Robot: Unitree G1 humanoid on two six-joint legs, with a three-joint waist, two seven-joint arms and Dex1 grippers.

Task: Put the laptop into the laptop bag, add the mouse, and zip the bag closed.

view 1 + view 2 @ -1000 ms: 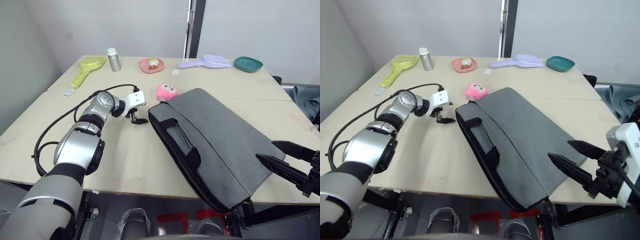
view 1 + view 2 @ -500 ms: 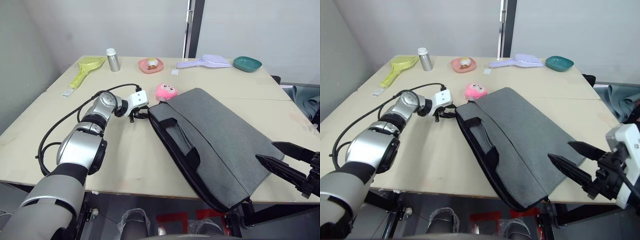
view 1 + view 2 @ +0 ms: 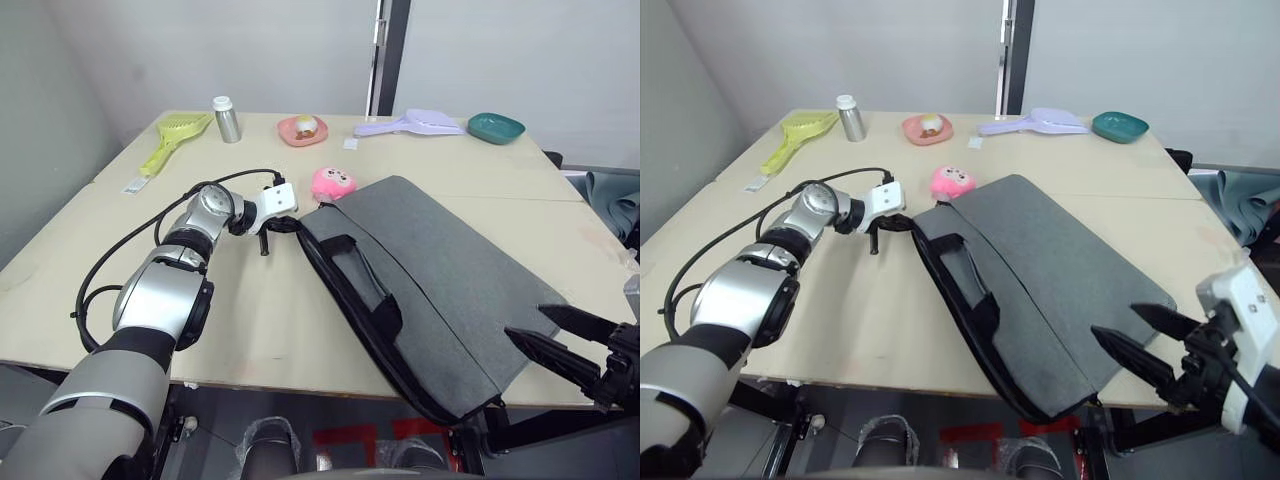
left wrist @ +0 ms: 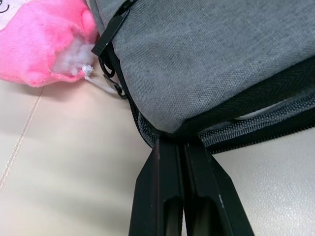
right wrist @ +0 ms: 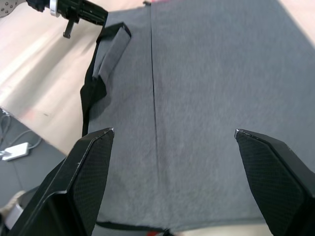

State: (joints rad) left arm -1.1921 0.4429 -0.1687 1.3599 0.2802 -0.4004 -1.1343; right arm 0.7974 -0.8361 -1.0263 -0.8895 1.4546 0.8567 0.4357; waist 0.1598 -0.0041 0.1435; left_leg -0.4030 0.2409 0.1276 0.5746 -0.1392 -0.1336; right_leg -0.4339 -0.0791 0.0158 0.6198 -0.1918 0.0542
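Clenched flat together, the left gripper's point(image 4: 183, 143) jaws press against the far corner of the laptop bag point(image 3: 440, 290), right at the zip line point(image 4: 256, 129); whether a zip tab sits between them I cannot tell. At the near corner the right gripper point(image 3: 1140, 345) hangs released, its jaws spread wide, just off the table edge point(image 3: 250, 375). Filled out and lying flat across the table, the bag suggests the packing is done and the zipping step is in hand. Next, I judge, the left arm must draw the slider along the edge while the right steadies the bag. A pink plush toy point(image 3: 333, 183) touches the bag's far corner. No brand or writing is readable.
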